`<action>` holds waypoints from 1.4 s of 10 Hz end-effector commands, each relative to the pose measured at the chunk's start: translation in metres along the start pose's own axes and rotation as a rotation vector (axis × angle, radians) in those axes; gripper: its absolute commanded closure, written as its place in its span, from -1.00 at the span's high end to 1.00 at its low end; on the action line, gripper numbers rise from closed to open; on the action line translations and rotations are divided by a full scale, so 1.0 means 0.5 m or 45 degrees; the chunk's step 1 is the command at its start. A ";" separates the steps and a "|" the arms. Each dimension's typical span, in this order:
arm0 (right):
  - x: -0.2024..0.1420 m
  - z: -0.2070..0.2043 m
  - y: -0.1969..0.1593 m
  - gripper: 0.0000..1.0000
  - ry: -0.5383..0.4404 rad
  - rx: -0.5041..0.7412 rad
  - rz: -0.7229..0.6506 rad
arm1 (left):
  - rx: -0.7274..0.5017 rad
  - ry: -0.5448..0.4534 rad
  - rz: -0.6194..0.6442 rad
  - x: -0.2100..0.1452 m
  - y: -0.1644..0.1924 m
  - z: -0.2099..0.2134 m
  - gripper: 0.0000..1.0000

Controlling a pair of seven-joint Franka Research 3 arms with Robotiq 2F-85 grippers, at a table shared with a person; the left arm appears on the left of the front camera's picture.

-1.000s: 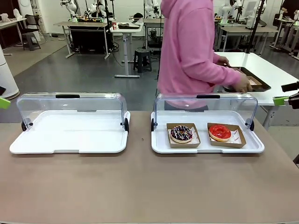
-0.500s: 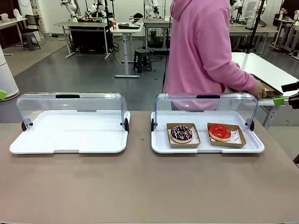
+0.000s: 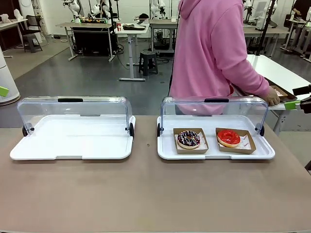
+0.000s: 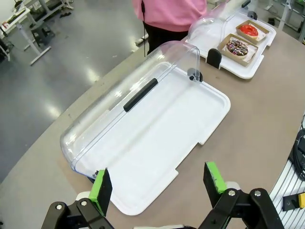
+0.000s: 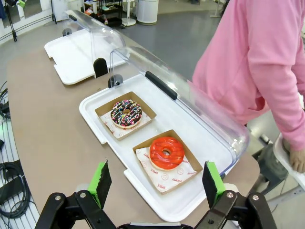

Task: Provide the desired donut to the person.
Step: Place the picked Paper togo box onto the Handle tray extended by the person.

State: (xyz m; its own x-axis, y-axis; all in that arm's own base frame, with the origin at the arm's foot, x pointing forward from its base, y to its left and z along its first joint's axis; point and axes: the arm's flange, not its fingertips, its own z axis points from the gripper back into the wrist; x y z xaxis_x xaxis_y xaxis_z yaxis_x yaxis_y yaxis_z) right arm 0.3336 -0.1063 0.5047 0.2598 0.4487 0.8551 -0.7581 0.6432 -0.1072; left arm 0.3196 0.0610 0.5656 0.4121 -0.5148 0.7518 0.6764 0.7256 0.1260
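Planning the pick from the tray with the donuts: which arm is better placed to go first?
Probably the right. Its open tool hangs off to the right of the red donut and sprinkled donut; the left tool, also open, hangs off to the left of the other tray, which holds no donut.

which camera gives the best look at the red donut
The right wrist view: the red donut sits close below the camera, in its brown box, hole and glaze plain. The front view shows it smaller, low and side-on in the right tray. The left wrist view shows it tiny, at the top edge.
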 end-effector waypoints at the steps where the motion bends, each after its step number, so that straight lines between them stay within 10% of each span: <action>1: -0.002 -0.008 -0.004 1.00 -0.035 0.013 0.004 | -0.004 -0.029 0.009 -0.060 -0.051 -0.039 1.00; 14: -0.002 -0.008 -0.004 1.00 -0.035 0.013 0.004 | -0.015 -0.004 0.005 -0.001 0.001 -0.008 1.00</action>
State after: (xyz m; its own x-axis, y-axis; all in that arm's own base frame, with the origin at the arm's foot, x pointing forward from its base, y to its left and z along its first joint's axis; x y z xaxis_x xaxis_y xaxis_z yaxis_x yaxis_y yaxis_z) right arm 0.3336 -0.1063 0.5047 0.2598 0.4487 0.8551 -0.7581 0.6432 -0.1072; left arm 0.3223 0.0584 0.5629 0.4091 -0.5114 0.7557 0.6896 0.7157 0.1110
